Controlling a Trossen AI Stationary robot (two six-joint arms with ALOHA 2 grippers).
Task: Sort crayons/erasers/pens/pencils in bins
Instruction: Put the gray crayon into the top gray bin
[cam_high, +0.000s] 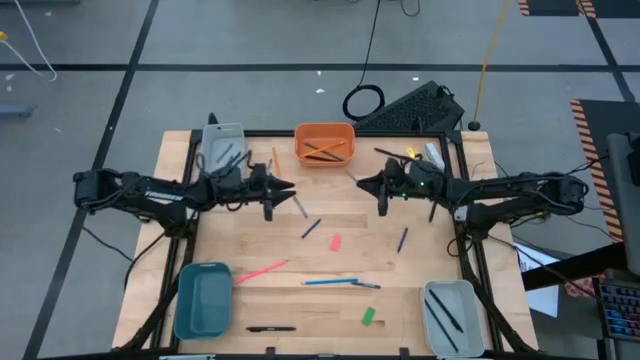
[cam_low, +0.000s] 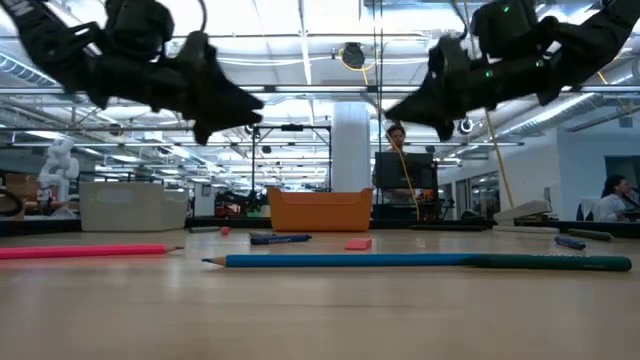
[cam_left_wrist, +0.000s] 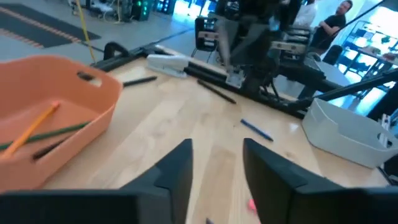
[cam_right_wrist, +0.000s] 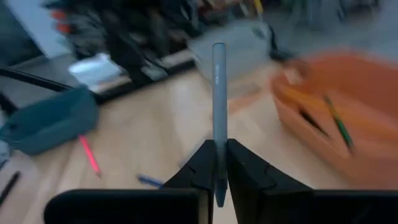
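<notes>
Crayon (cam_right_wrist: 219, 106), grey and stubby, is standing clamped between the fingers of your right gripper (cam_high: 381, 190), which is hovering above the table (cam_high: 330, 270) just beside the orange bin (cam_high: 324, 143). That bin is already holding pencils, so I judge you are needing another bin: perhaps the pale grey one (cam_high: 222, 143) at the far left. Keep the stick upright and release low, because its round smooth body will be rolling. Your left gripper (cam_high: 270, 192) is waiting opposite with fingers apart, holding nothing.
</notes>
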